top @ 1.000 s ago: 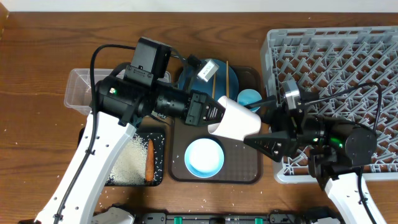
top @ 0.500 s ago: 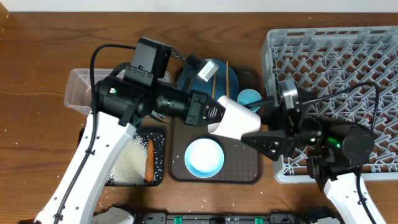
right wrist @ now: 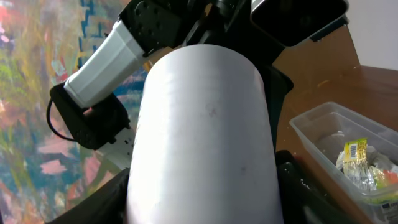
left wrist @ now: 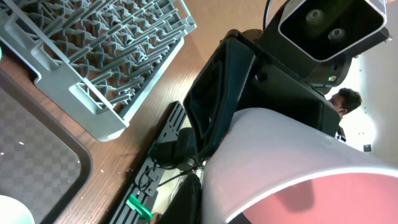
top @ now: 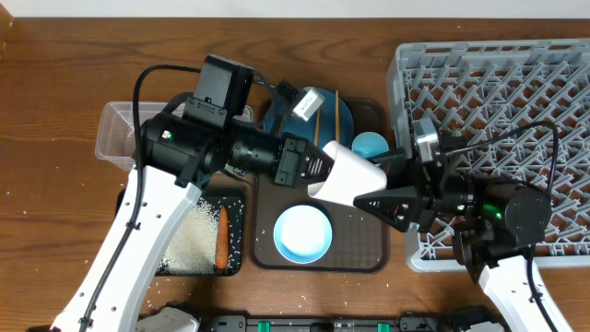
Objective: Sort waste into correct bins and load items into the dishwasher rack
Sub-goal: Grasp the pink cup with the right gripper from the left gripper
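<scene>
My left gripper is shut on the pale pink cup and holds it on its side above the brown tray, base toward the right arm. My right gripper is open, its fingers straddling the cup's base. In the right wrist view the cup fills the gap between my fingers. In the left wrist view the cup's rim and pink inside sit by my finger. The grey dishwasher rack is at the right. The carrot and rice lie in the black tray.
The dark brown serving tray holds the light blue bowl, light blue cup, dark blue plate and chopsticks. The clear tub stands at the left; the right wrist view shows the yellow-green wrapper inside it.
My right gripper has moved left, closing in around the base of the pink cup. The left arm and the cup have stayed still.
</scene>
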`<state>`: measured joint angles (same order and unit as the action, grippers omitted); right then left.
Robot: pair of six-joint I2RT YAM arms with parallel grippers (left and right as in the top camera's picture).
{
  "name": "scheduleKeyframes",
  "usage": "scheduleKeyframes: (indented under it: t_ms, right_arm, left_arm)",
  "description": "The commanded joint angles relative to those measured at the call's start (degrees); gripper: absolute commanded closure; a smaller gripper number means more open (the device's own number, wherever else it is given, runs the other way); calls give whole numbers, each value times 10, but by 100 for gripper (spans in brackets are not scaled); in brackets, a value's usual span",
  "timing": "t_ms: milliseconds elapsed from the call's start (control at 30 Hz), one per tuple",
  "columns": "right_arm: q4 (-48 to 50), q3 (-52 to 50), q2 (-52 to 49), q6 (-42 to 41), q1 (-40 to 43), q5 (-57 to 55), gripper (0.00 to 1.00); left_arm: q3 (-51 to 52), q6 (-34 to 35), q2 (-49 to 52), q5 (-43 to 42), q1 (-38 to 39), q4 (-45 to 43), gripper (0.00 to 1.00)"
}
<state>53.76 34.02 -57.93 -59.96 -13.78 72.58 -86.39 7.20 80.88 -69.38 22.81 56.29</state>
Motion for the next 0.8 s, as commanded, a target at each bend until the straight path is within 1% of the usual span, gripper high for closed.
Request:
scheduleKeyframes:
  t_ms: [0,67,333,467,500,567,667,700,767]
  right_arm:
    - [5,5,2,46,-5,-11,49]
    - [5,5,2,54,-5,-17,53]
    - [7,5,2,61,9,-24,54]
    - [7,5,2,60,25,-21,54]
    - [7,5,2,60,28,-20,54]
    - [7,5,2,58,33,-18,54]
    - [7,5,2,54,44,-12,54]
    - [6,5,2,51,48,-9,54]
    - [6,5,2,51,56,6,54]
  left_arm:
    - [-2,-1,-5,1,0,0,94]
    - [-2,-1,-5,11,0,2,94]
    - [-2,-1,-5,102,0,45,92]
    - [-2,-1,-5,119,0,52,90]
    - [-2,-1,-5,121,0,52,88]
    - [-2,-1,-5,134,0,52,86]
    - [-2,-1,-5,187,0,52,83]
    - [-2,0,-5,212,0,54,79]
    - [-2,4,-5,255,0,55,73]
